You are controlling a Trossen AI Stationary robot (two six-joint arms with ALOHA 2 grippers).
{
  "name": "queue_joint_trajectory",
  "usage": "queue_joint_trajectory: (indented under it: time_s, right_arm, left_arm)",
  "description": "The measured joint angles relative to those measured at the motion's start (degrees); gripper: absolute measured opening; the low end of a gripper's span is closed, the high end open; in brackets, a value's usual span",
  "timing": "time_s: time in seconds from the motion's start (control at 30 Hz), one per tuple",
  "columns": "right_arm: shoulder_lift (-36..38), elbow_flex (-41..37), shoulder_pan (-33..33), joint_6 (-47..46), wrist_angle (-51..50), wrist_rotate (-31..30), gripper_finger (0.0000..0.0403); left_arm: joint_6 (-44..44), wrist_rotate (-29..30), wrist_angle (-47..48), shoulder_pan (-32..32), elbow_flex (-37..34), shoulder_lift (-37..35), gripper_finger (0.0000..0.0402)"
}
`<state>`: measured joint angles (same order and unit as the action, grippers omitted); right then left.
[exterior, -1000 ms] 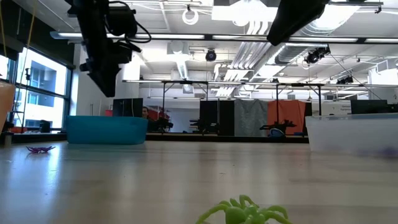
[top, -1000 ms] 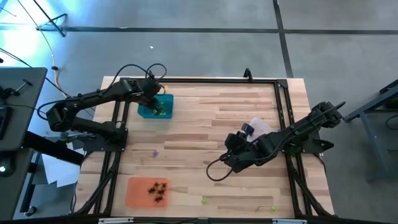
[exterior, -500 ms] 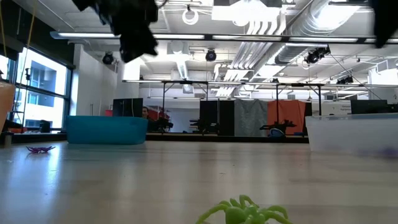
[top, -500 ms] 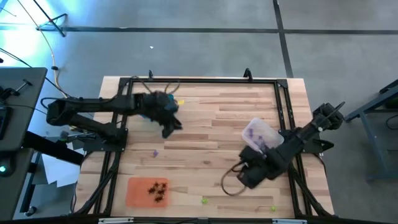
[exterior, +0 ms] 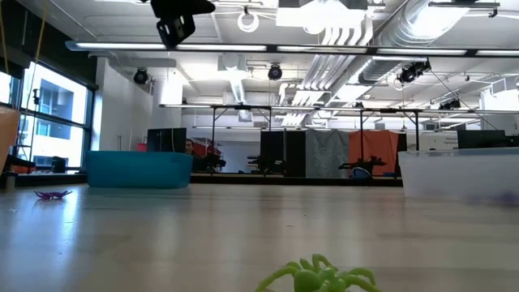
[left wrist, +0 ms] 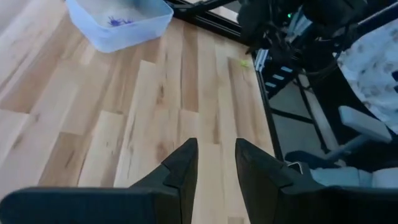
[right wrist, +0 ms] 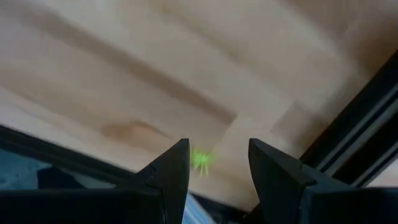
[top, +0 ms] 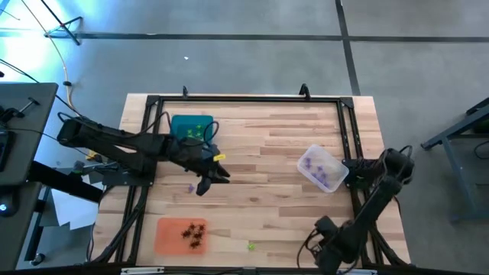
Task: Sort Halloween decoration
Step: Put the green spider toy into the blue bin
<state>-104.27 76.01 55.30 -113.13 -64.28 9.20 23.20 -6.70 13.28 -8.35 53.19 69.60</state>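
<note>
Tiny plastic spider pieces: black ones in flat orange tray, purple in clear tub, yellow-green in teal tray; strays on wooden table. Left gripper over mid-table, fingers slightly parted, empty. Right gripper part open, above a green stray. No readable writing.

I see a teal tray, an orange tray with black spiders, a clear tray with purple ones, a yellow-green spider below my right jaws, pale striped wood table
</note>
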Motion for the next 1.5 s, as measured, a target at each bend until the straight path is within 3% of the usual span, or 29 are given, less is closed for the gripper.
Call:
queue_joint_trajectory:
  time_s: [0.33, 0.7, 1.3, 1.5]
  right_arm:
    - [-4.6, 0.0, 3.4, -4.4, 10.1, 4.8, 0.0161]
    - [-5.2, 0.0, 5.5, -10.0, 10.9, 3.1, 0.0161]
    - [-8.4, -0.4, 5.5, -5.3, 11.8, 3.9, 0.0161]
    - [-7.7, -8.4, 5.3, -5.0, 24.8, 8.0, 0.0161]
  left_arm:
    - [2.3, 3.0, 0.1, -2.2, 0.0, 0.0, 0.0097]
    - [2.7, 3.1, 0.1, -2.7, 0.0, 0.0, 0.0097]
    - [3.7, 3.1, 0.1, -2.7, 0.0, 0.0, 0.0097]
    - [3.8, 3.0, 0.1, -2.7, 0.0, 0.0, 0.0097]
